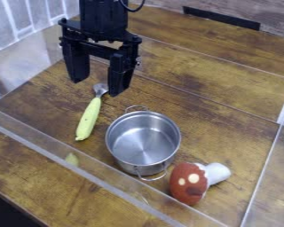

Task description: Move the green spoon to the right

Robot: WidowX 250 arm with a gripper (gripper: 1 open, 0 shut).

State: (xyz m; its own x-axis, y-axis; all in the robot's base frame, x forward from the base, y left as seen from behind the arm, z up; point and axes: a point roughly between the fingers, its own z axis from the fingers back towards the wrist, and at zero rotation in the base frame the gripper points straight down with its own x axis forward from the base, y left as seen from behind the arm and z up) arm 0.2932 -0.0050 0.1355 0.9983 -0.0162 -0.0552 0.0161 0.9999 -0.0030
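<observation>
overhead, the open gripper hangs above the green spoon

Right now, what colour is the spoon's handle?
The spoon's handle is yellow-green; it shows best in the camera view, left of the steel pot.

Likely robotics lab or test bench; room itself barely in view. Black jointed robot arm over brown wood-grain tabletop. Clear, see-through plastic walls around work area, pen-like. Kitchen-type items inside: round shiny steel pot with wire handles, slim yellow-green spoon with silver metal tip. Red-and-white mushroom toy alongside, stand-in prop. Setting reads as staged play kitchen, not working one.
</observation>
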